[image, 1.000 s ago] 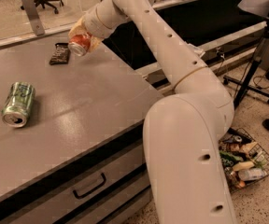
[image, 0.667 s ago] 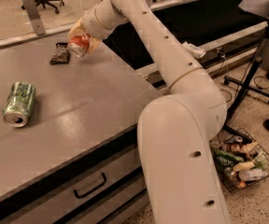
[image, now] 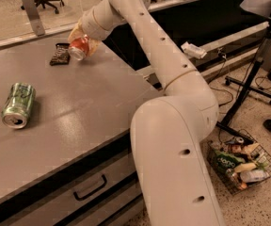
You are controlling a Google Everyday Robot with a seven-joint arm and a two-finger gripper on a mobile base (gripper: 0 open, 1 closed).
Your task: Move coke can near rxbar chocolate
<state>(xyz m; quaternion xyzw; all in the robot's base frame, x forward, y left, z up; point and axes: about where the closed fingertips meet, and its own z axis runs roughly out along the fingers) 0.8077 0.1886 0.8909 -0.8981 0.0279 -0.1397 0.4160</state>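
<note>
My gripper (image: 81,44) is at the far side of the grey table (image: 79,102), shut on the coke can (image: 79,48). The red-orange can is tilted on its side with its silver top facing the camera, held just above the tabletop. The rxbar chocolate (image: 60,53), a dark flat bar, lies on the table right next to the can, on its left. The can's far end is hidden by the gripper.
A green can (image: 18,104) lies on its side at the table's left. A drawer handle (image: 90,188) is on the table front. A wire basket (image: 241,164) of packets sits on the floor at right, near a stand's legs (image: 248,86).
The arm's elbow and base have shifted a little; the gripper with the coke can has stayed close beside the rxbar.
</note>
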